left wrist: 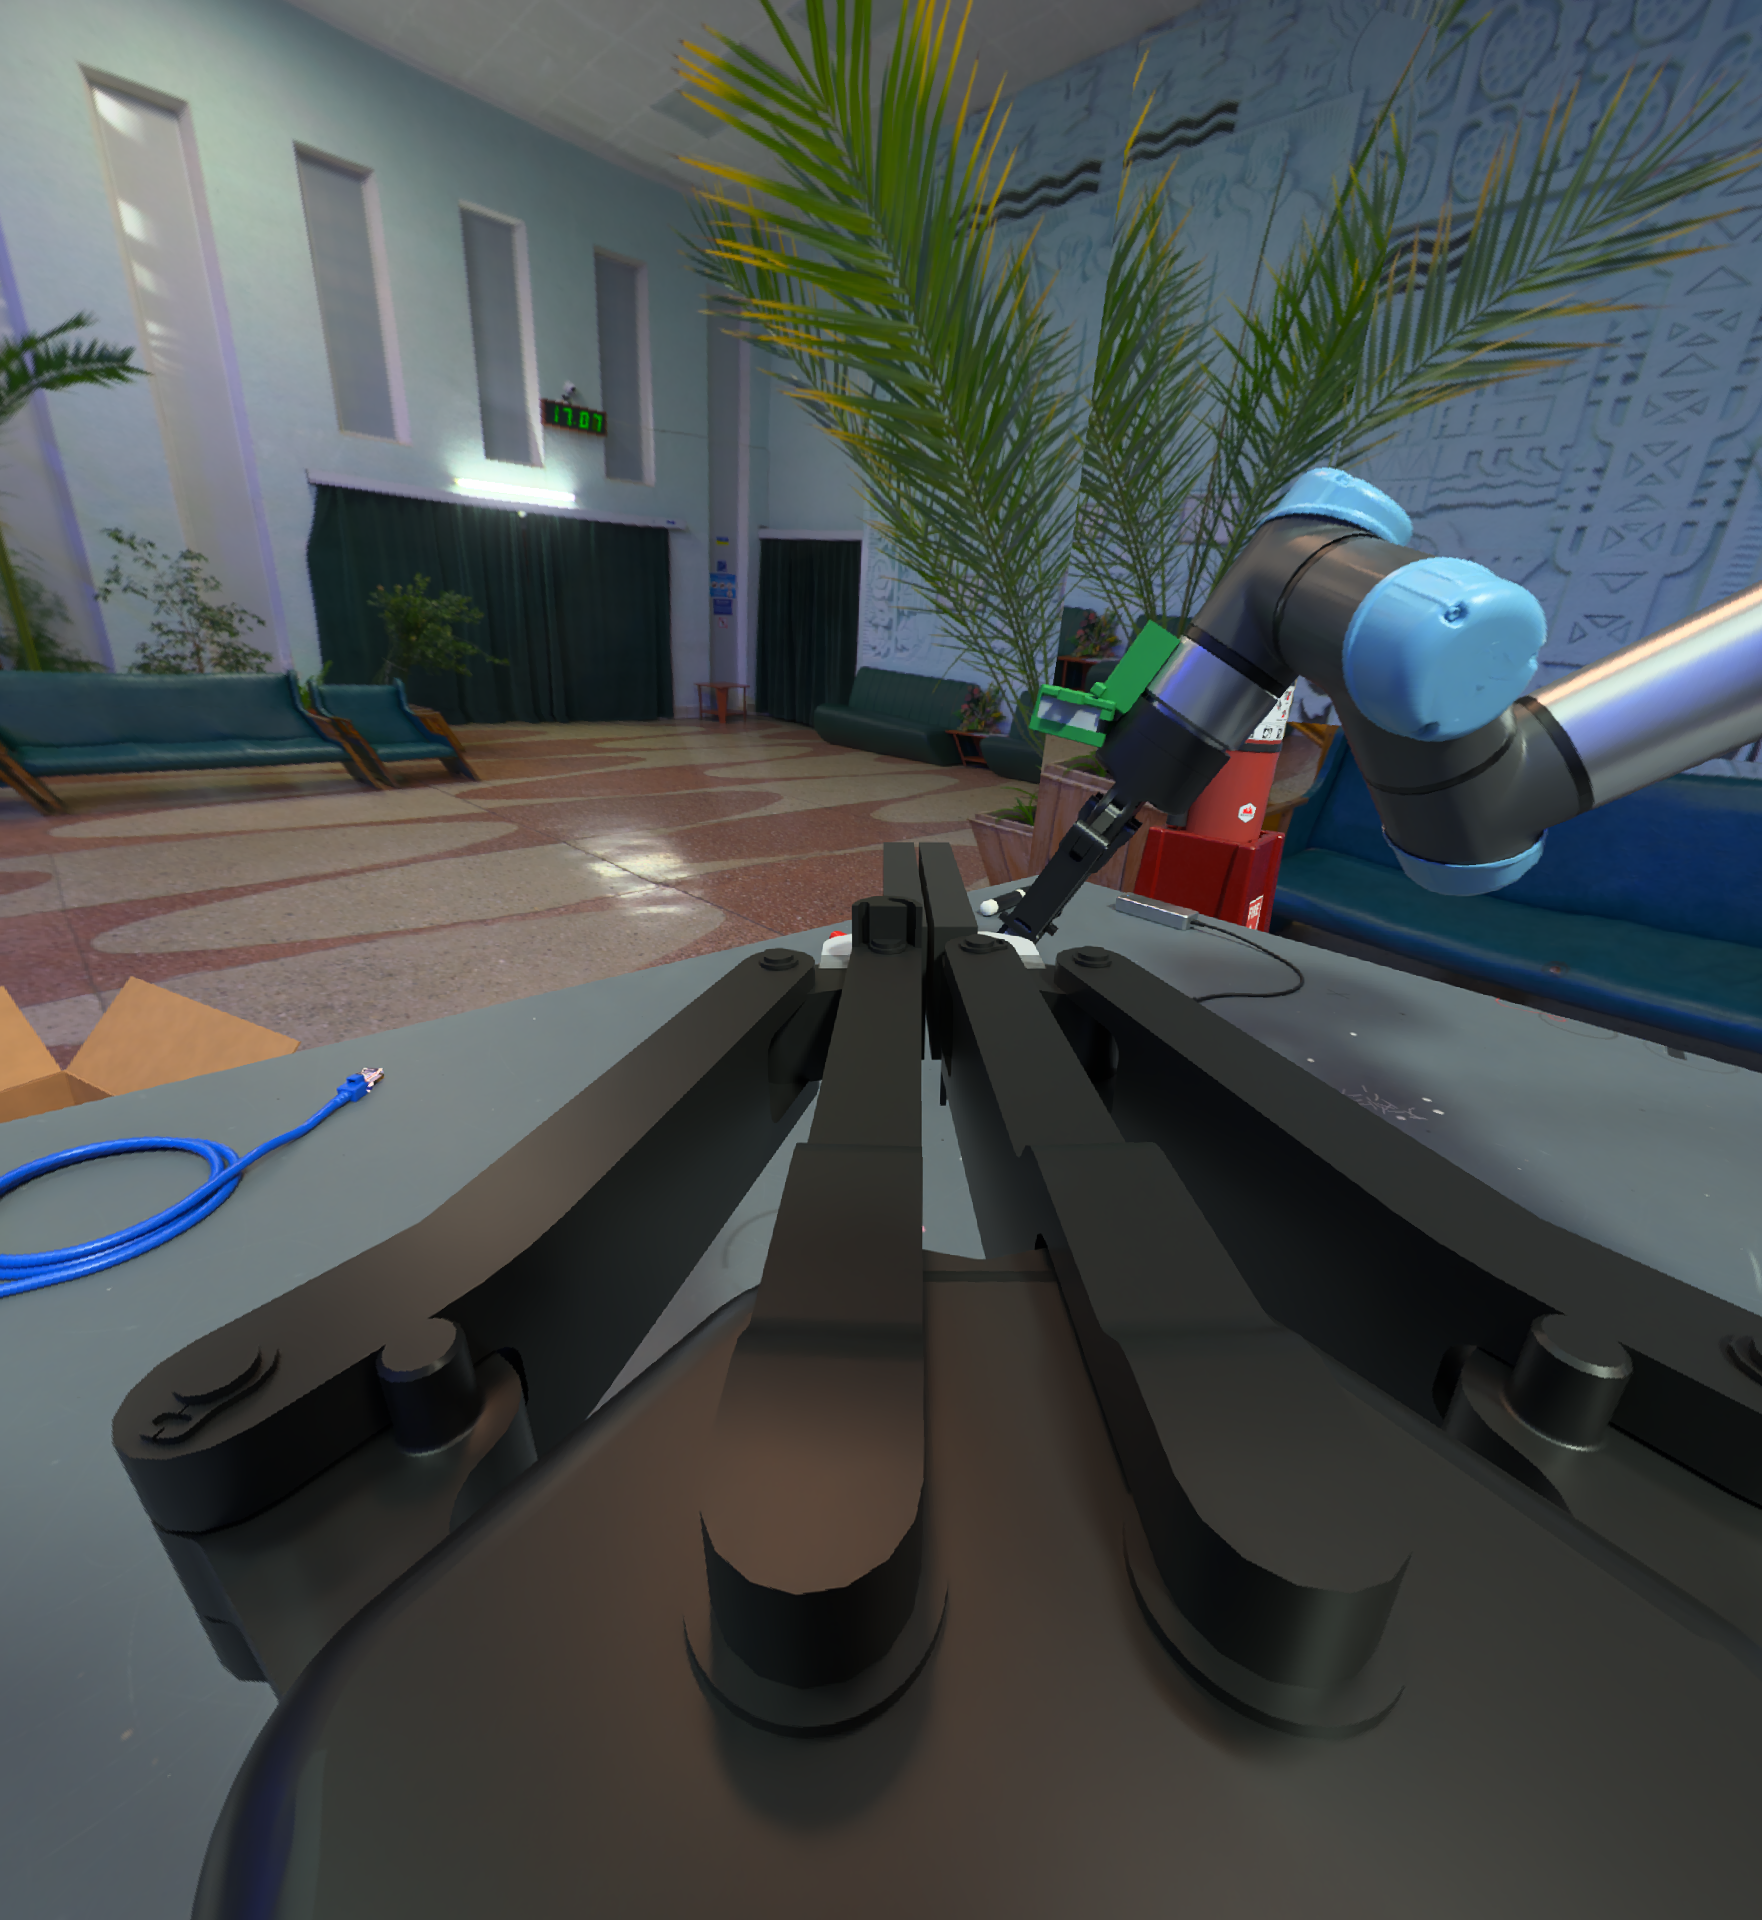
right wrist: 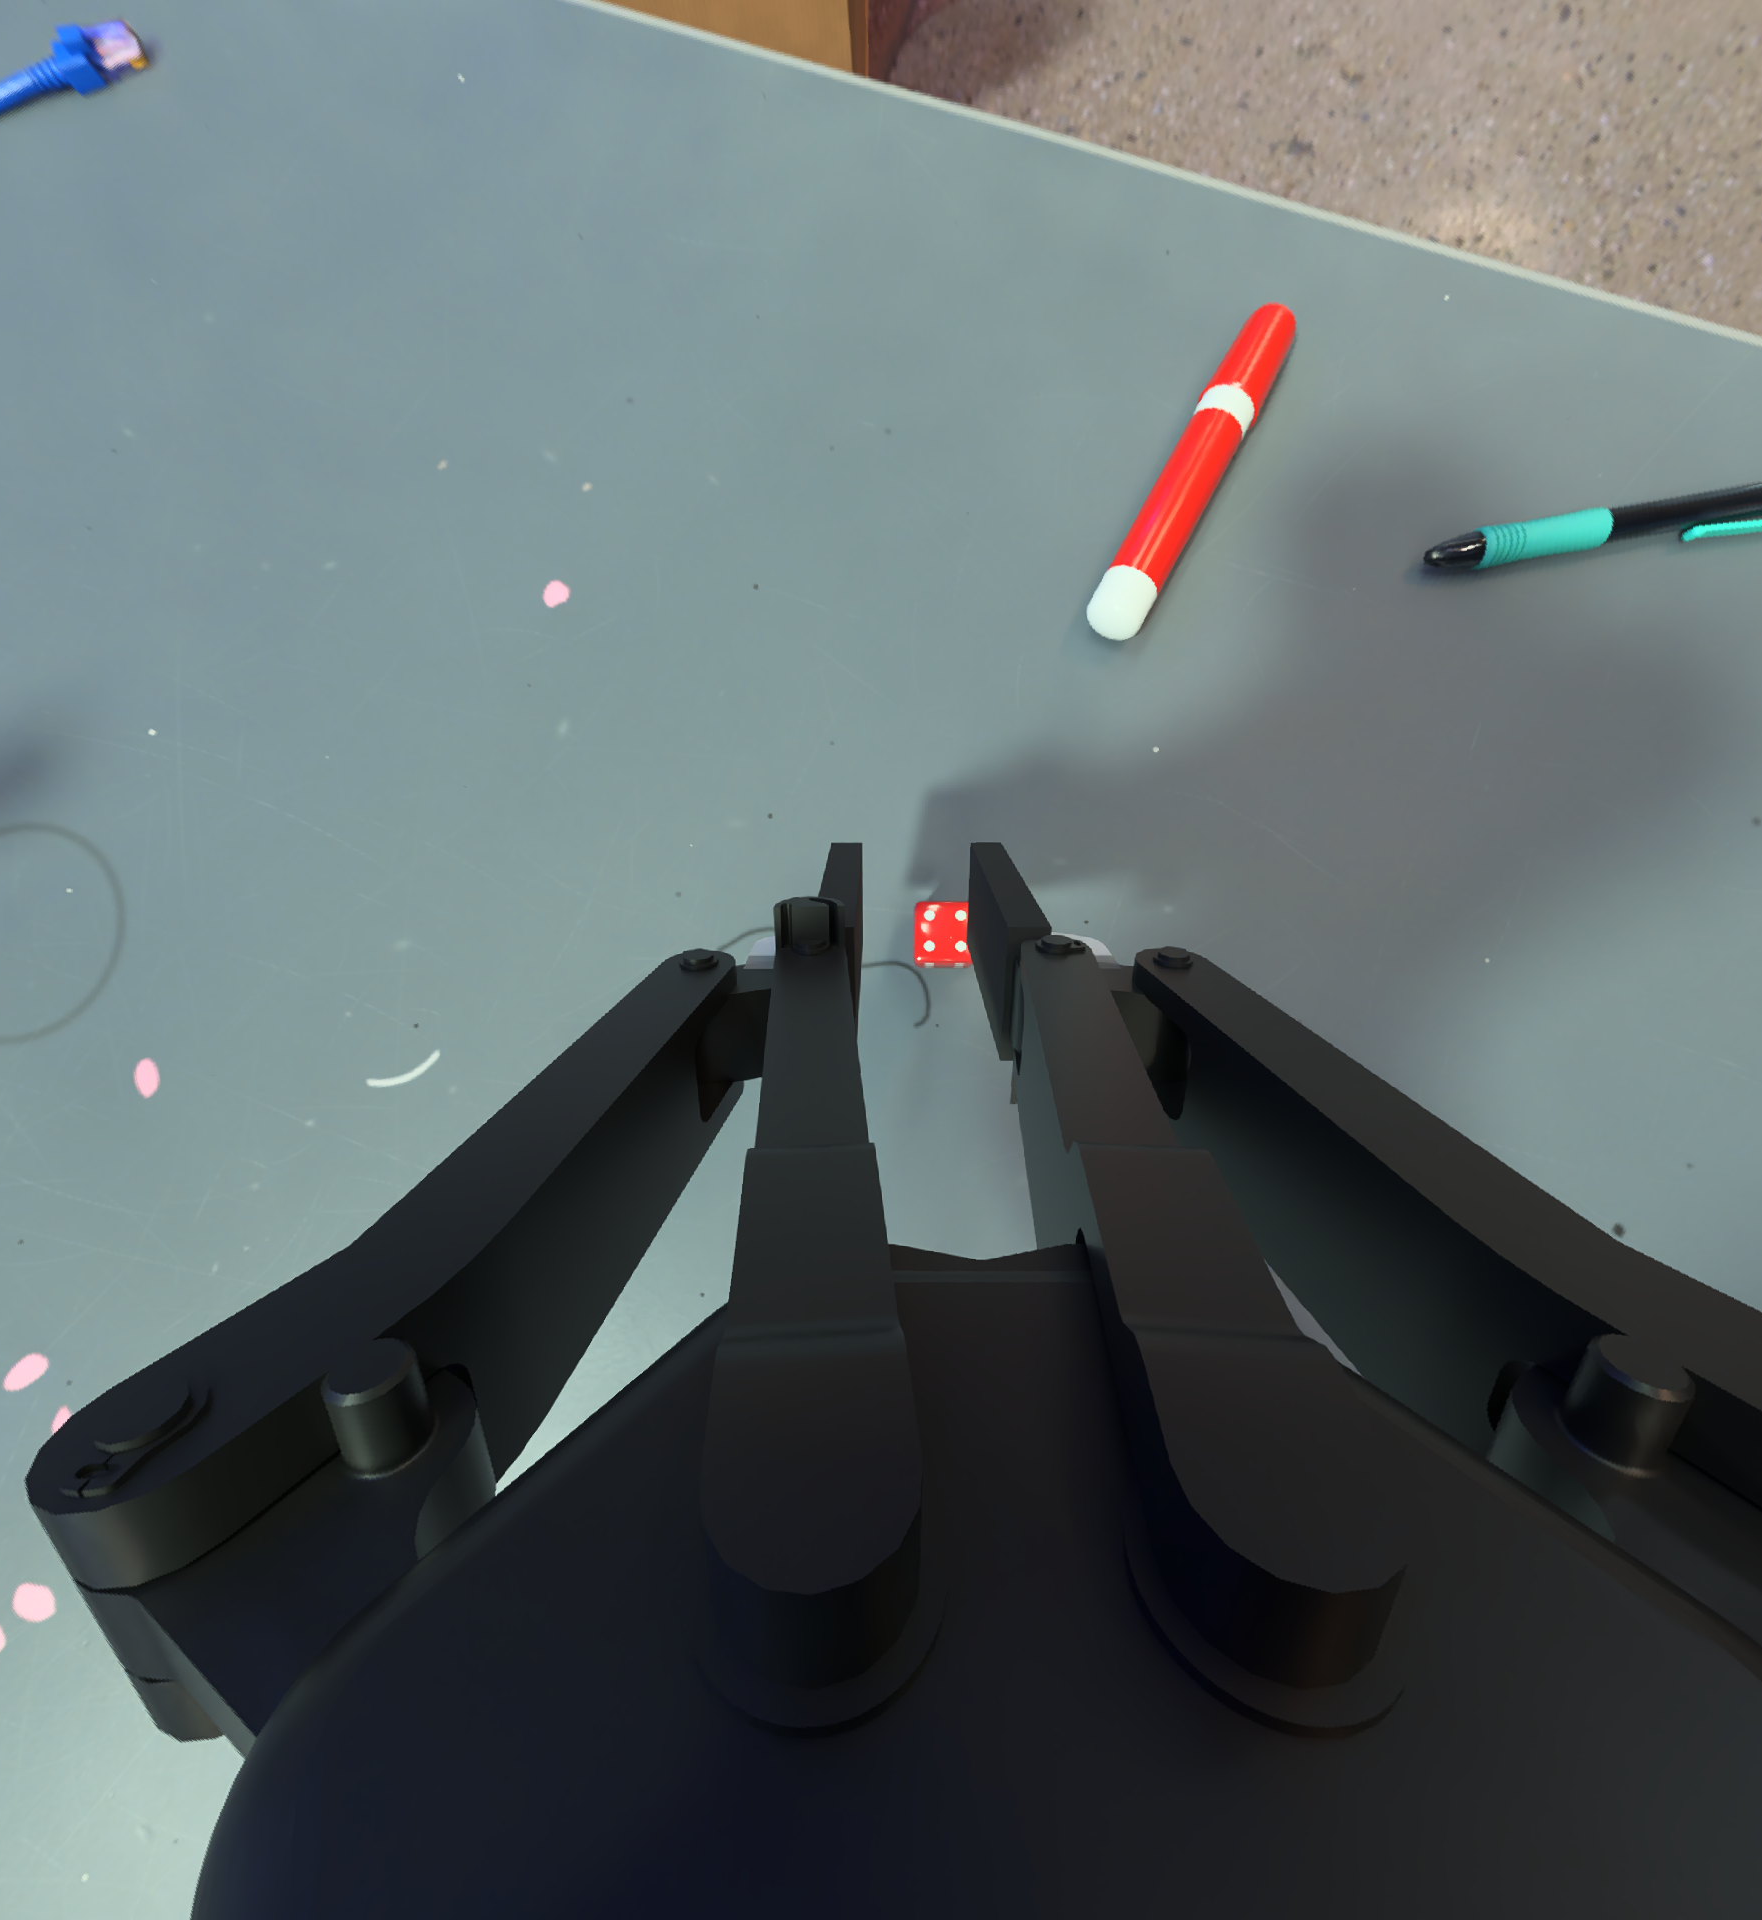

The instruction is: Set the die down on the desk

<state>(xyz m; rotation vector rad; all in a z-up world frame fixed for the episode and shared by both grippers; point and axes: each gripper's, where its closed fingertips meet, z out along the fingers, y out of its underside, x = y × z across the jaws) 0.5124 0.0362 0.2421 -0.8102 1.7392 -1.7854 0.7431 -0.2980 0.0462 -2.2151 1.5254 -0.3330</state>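
Note:
A small red die (right wrist: 941, 933) with white dots sits on the grey desk (right wrist: 441, 540), between the fingers of my right gripper (right wrist: 915, 862). The right gripper is open by a narrow gap. The die lies against the right finger, and a gap shows between it and the left finger. My left gripper (left wrist: 918, 862) is shut and empty, held low over the desk (left wrist: 441, 1164). The right arm shows in the left wrist view, with its gripper (left wrist: 1031, 916) tip-down at the desk's far side. The die is hidden in that view.
A red marker (right wrist: 1194, 468) and a teal pen (right wrist: 1635, 525) lie beyond the die toward the desk edge. A coiled blue cable (left wrist: 98, 1205) lies at the left. A cardboard box (left wrist: 4, 1049) stands off the desk's edge. A grey adapter (left wrist: 1157, 912) with a thin cord lies at the far right.

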